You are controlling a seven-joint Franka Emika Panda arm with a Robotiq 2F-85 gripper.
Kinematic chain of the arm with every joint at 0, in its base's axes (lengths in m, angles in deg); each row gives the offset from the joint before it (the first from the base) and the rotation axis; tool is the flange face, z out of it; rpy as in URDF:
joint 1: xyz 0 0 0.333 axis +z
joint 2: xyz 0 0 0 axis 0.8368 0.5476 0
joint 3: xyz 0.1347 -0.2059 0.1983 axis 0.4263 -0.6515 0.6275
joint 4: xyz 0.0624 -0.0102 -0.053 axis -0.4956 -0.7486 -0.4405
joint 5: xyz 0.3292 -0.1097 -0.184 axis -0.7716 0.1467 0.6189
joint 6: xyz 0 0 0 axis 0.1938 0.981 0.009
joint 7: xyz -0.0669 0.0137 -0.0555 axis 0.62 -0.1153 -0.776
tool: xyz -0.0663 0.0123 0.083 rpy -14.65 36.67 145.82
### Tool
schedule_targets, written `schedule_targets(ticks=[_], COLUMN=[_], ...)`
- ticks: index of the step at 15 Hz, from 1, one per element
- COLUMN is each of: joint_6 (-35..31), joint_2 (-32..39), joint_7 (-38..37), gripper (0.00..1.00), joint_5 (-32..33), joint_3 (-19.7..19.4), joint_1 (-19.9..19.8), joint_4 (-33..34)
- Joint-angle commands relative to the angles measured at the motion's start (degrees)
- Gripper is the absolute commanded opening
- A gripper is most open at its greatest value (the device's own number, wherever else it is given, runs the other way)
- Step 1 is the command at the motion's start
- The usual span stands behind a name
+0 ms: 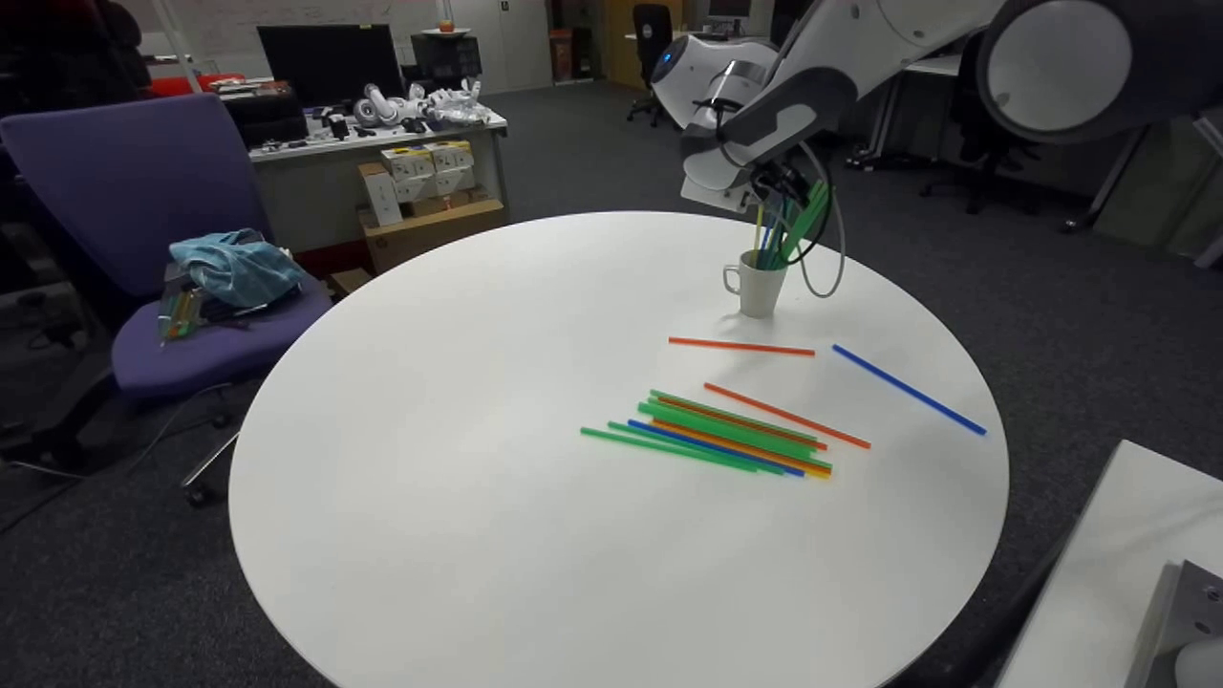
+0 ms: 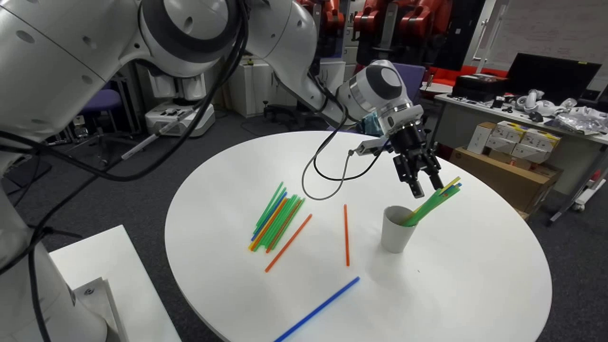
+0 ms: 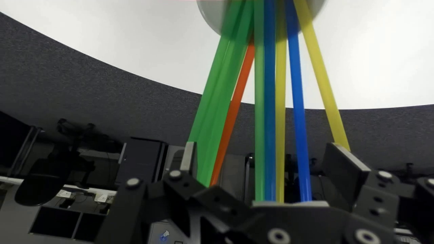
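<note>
White mug (image 2: 396, 237) of straws (image 3: 297, 86), box labels (image 2: 540, 138) illegible

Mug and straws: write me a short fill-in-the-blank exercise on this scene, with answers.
The white table is ____ in shape.
In the wrist view, the straws in the mug are green, orange-red, blue and ____.
On the table, apart from the pile, lie two orange-red straws and one ____ straw.
The gripper is ____, not shut.
Missing words: round; yellow; blue; open.
</note>
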Motion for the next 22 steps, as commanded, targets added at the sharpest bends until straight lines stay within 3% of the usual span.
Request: schedule_targets(ticks=[1, 22], joint_6=[2.47, 0.7], joint_2=[1.9, 3.15], joint_7=[-0.39, -2.72], gripper=[1.0, 1.0], joint_5=[1.99, 5.13], joint_3=[-0.04, -0.21], joint_1=[-1.08, -1.74], joint_4=[3.7, 2.96])
